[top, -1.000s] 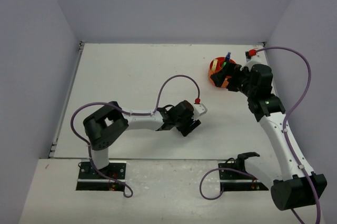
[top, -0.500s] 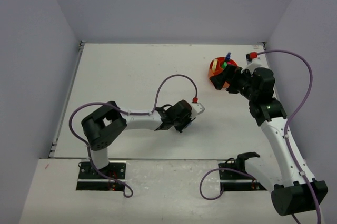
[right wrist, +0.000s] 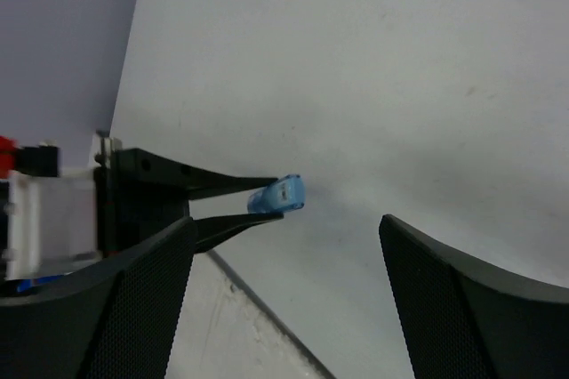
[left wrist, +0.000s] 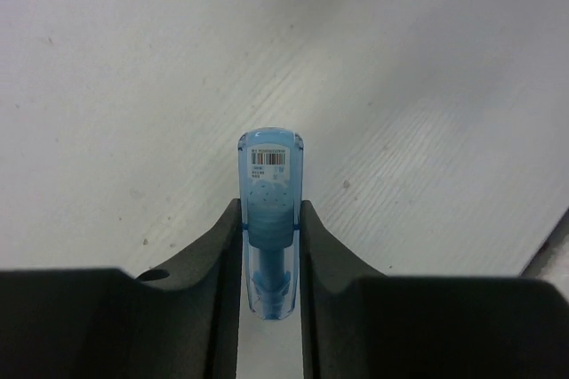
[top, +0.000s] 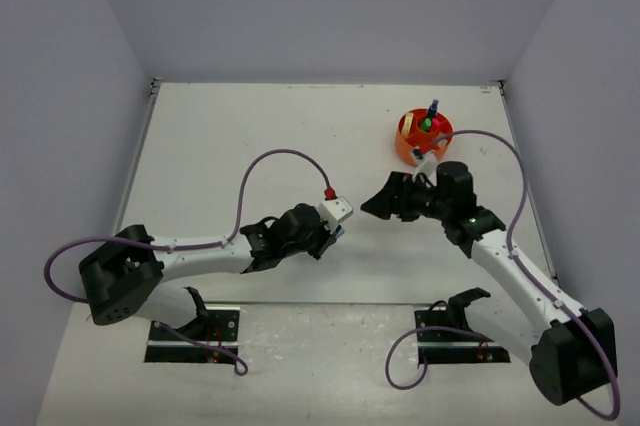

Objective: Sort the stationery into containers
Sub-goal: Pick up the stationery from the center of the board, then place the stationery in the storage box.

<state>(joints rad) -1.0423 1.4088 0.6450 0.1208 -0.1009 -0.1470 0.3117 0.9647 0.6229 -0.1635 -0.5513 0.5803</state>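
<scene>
The blue highlighter [left wrist: 270, 174] is a short, stiff tube of clear plastic. It looks light, smooth and probably slippery on its rounded sides. It should not crush under a firm pinch, though it could swivel or slide if taken near one end. The best hold is across the barrel, near its middle.

The left gripper [left wrist: 270, 210] pinches it there, with one finger against each side. The lower half of the barrel sits between the fingers, and the labelled end pokes out past the tips towards the middle of the wrist frame. It hangs well above the white table [top: 250, 136], clear of contact.

In the top view this grip sits at the lower middle of the frame. The orange tub [top: 405, 146] stands at the upper right, well apart, with other pieces standing in it.

The right gripper [right wrist: 287, 223] is spread wide and holds nothing. It faces the highlighter from near by, and in its own view the blue end shows left of centre, beyond its fingers and not between them. A hand-over looks likely, and for that the free end is the only part open to take.
</scene>
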